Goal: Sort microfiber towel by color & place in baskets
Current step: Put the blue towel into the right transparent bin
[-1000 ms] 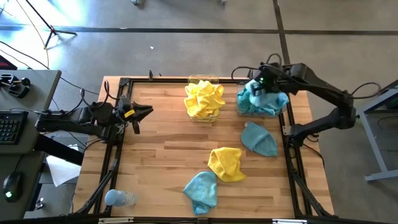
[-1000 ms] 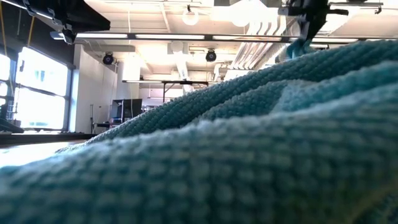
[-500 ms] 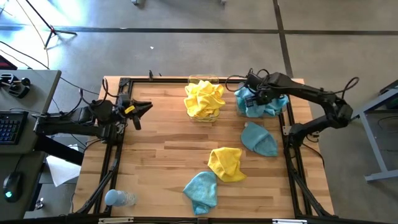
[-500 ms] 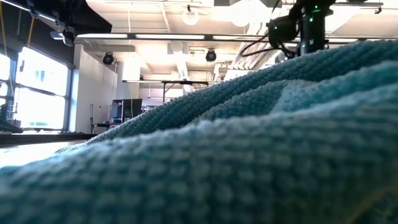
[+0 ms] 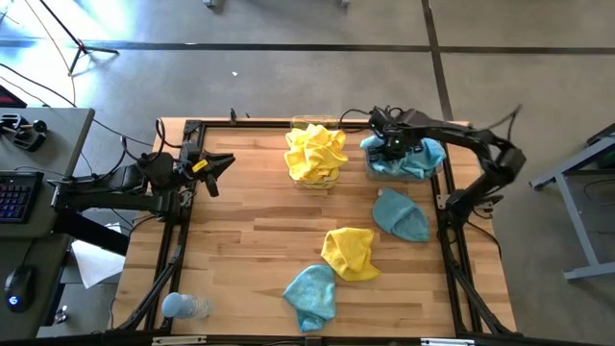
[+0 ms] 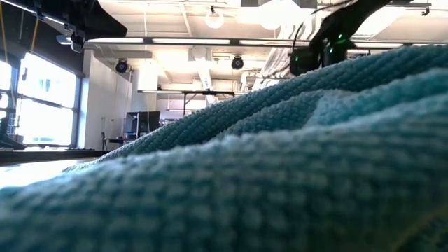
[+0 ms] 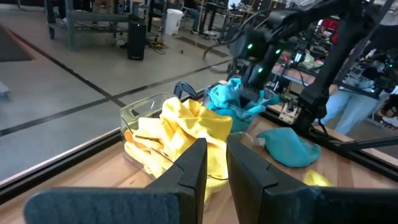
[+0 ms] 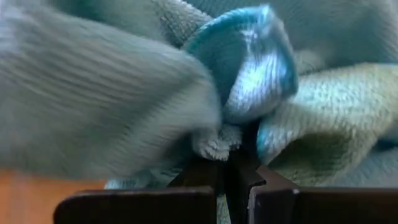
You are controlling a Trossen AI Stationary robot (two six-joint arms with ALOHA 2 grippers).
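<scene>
No words show anywhere; the right gripper (image 5: pixel 387 146) pinches a blue towel (image 5: pixel 408 158) over its basket (image 5: pixel 437 171), and the left gripper (image 5: pixel 216 169) waits slightly apart.

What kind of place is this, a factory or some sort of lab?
Most likely a robotics lab or workshop. A wooden table sits on a bare concrete floor, a keyboard lies on a side desk, and the low view shows open ceiling lights and ducts.
</scene>
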